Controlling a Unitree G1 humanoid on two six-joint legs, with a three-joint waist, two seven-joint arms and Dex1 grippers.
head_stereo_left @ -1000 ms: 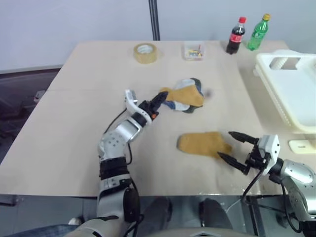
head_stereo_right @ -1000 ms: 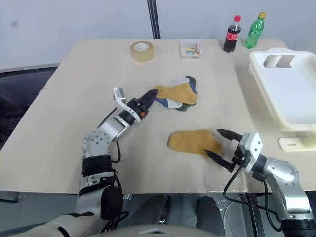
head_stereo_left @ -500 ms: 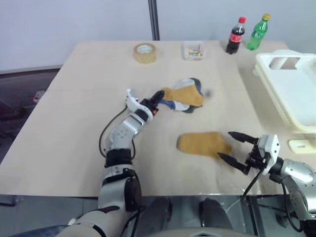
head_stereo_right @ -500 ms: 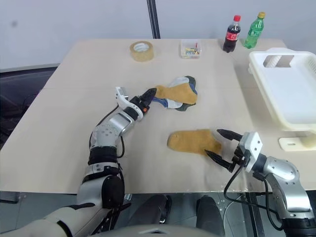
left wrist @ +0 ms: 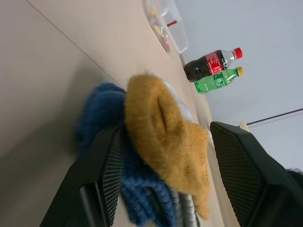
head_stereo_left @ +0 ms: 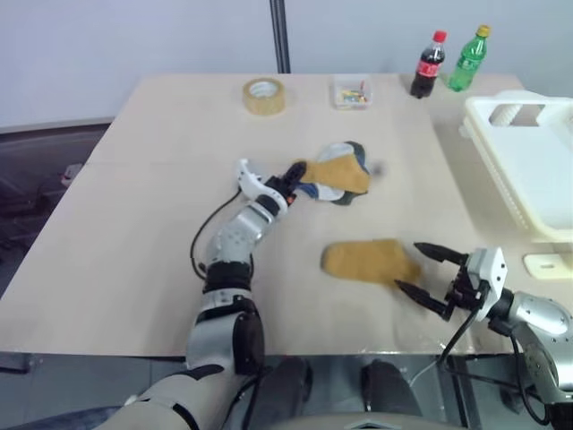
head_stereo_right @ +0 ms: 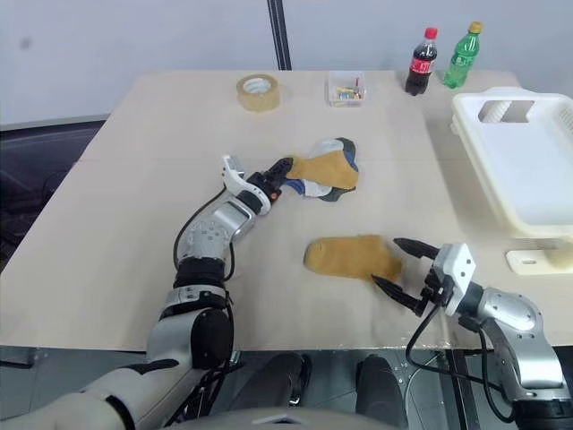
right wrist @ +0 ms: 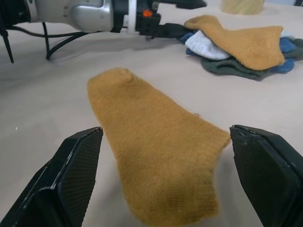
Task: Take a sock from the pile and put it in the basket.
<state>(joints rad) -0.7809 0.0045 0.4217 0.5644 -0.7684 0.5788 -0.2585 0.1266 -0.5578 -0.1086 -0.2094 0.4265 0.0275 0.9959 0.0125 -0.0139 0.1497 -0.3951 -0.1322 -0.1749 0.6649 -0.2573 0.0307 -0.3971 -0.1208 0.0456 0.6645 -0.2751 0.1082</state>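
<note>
Socks lie in 2 places on the table [head_stereo_left: 134, 224]. Nearest, 1 single mustard sock [head_stereo_left: 369, 261] lies flat just in front of the right gripper [head_stereo_left: 421, 276], whose 2 black fingers stand wide apart with nothing between them; the sock's near edge reaches almost to the fingertips but does not touch them. Bare table is free on both sides of this gripper up to the front edge. Farther on, the left gripper [head_stereo_right: 282, 174] lies level with its fingers parted around the near end of the pile [head_stereo_right: 324, 176]; in the left wrist view the mustard sock on top and the blue one below sit between the 2 pads, but I cannot tell if they press. Far to the right of the left gripper, the basket [head_stereo_left: 528, 170] stands at the table's right edge. Beyond the pile, near the far edge, stand a tape roll [head_stereo_left: 263, 96], a clear box [head_stereo_left: 350, 91] and 2 bottles [head_stereo_left: 445, 63].
</note>
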